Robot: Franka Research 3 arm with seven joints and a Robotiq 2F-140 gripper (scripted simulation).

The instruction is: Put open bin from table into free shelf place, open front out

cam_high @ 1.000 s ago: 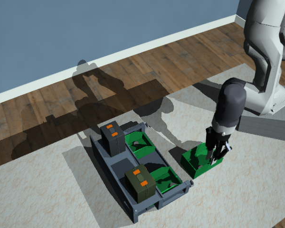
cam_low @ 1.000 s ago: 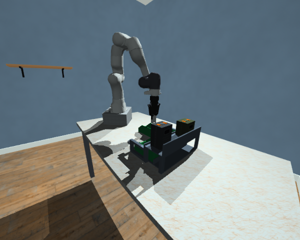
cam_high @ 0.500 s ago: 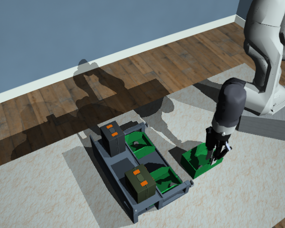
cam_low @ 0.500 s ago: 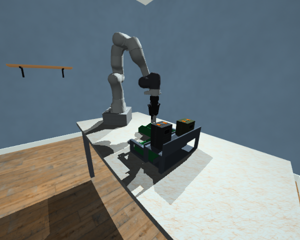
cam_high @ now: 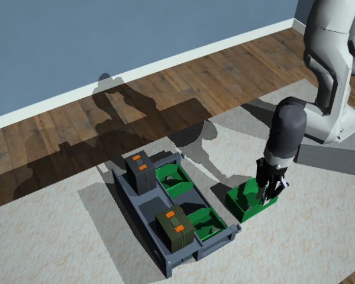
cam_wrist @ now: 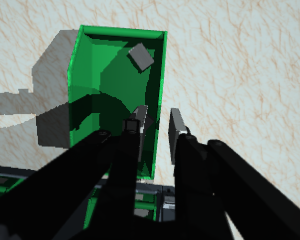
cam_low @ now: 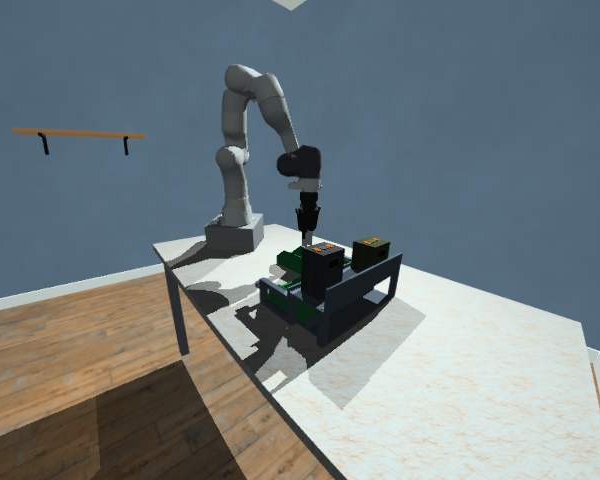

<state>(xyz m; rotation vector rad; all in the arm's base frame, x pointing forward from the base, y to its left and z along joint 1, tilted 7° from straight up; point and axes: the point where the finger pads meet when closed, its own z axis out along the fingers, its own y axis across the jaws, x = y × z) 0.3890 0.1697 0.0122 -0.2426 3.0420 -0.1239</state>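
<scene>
The green open bin (cam_high: pixel 237 206) (cam_low: pixel 288 260) (cam_wrist: pixel 107 55) stands on the table beside the shelf. A grey part (cam_wrist: pixel 141 57) lies in it; another is mostly hidden by a finger. My gripper (cam_high: pixel 263 197) (cam_low: pixel 306 239) (cam_wrist: pixel 158 119) points down, its fingers a little apart astride one bin wall, one inside and one outside. In the wrist view gaps show between wall and fingers; it is open. The grey shelf (cam_high: pixel 219 241) (cam_low: pixel 362 290) holds two green bins, one (cam_high: pixel 181 191) at the far end and one (cam_high: pixel 209 234) at the near end. The free place (cam_high: pixel 190 197) lies between them.
A dark grey case (cam_high: pixel 147 183) (cam_low: pixel 316 276) and an olive case (cam_high: pixel 183 239) (cam_low: pixel 363 258) stand on the shelf's upper board, behind the row of bins. A raised end rail (cam_high: pixel 217 236) closes the shelf's near end. The robot's base block (cam_high: pixel 327 158) (cam_low: pixel 230 238) stands behind the bin.
</scene>
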